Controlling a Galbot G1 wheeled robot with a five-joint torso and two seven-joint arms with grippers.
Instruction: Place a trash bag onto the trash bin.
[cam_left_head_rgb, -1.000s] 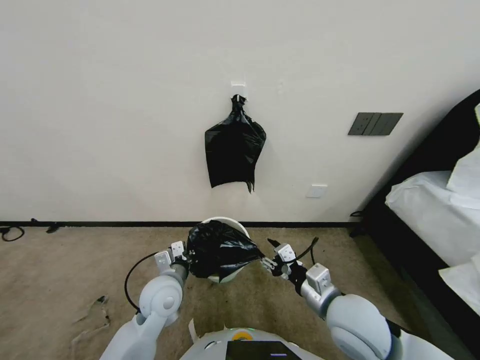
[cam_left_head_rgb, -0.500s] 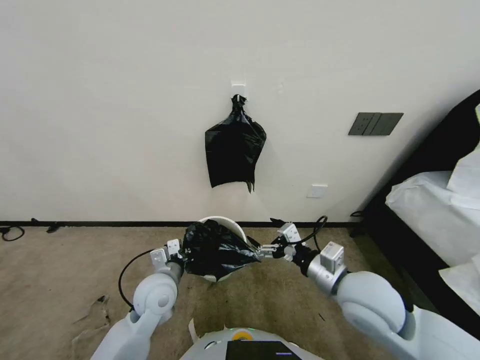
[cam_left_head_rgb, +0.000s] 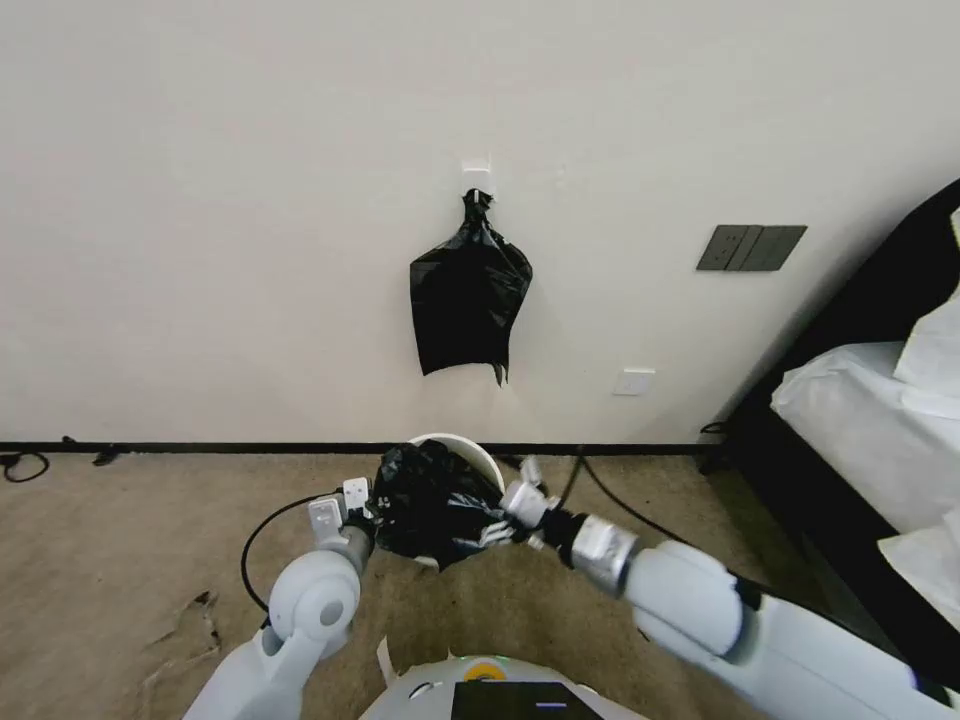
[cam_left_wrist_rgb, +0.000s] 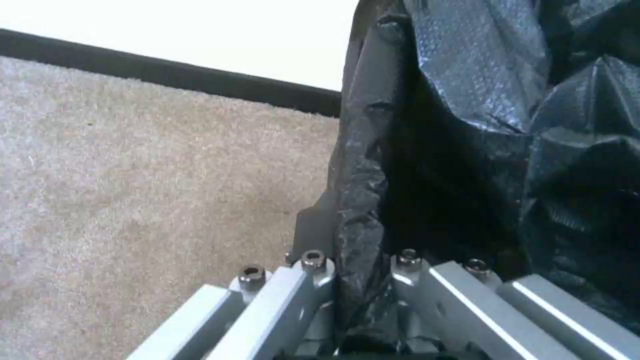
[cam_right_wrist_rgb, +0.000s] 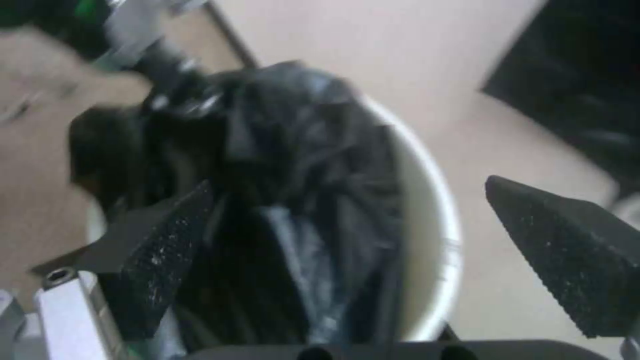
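pinching trash bag (cam_left_head_rgb: 440, 500) over trash bin (cam_left_head_rgb: 470, 452), left gripper (cam_left_head_rgb: 368, 515).

The trash bag (cam_left_head_rgb: 435, 500) drapes over the trash bin (cam_left_head_rgb: 470, 452), left end effector (cam_left_head_rgb: 372, 512) and right end effector (cam_left_head_rgb: 497, 530) at its sides.

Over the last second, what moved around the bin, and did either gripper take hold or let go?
The right gripper let go of the trash bag, swung in toward the trash bin and now hangs open over it. The left gripper stayed clamped on the bag's edge. Bin and the bag on the wall hook unchanged.
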